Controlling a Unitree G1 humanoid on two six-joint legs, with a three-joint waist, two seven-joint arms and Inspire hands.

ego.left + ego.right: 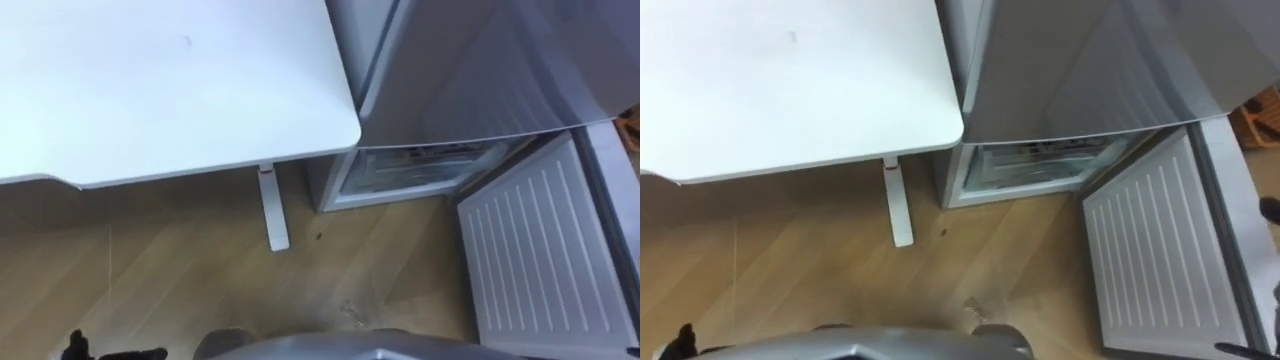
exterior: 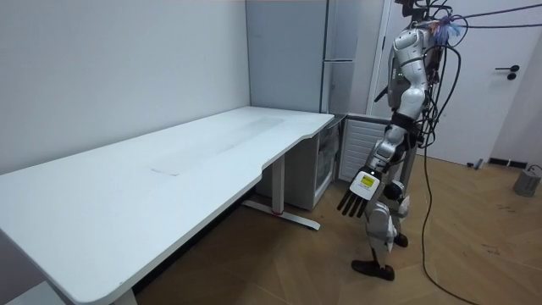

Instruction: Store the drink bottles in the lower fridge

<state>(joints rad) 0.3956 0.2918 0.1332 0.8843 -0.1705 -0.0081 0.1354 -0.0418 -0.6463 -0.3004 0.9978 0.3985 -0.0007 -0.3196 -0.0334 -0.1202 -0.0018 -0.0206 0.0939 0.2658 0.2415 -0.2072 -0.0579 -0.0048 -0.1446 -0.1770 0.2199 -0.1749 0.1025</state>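
We stand on the wooden floor [image 1: 180, 270] off the corner of the table [image 1: 180, 90], looking down at the fridge [image 1: 470, 70]. Its lower compartment [image 1: 415, 170] is open at floor level, and the door [image 1: 540, 250] lies wide to our right. Our left hand [image 2: 359, 193] hangs at our side, well apart from that opening, fingers straight and spread, holding nothing. The table leg [image 1: 270, 205] stands just left of the fridge.

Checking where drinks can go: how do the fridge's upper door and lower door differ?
The upper door is shut; the lower door stands swung open. The upper door shows a smooth grey outer face; the lower door shows its white ribbed inner side. Both belong to the same fridge.
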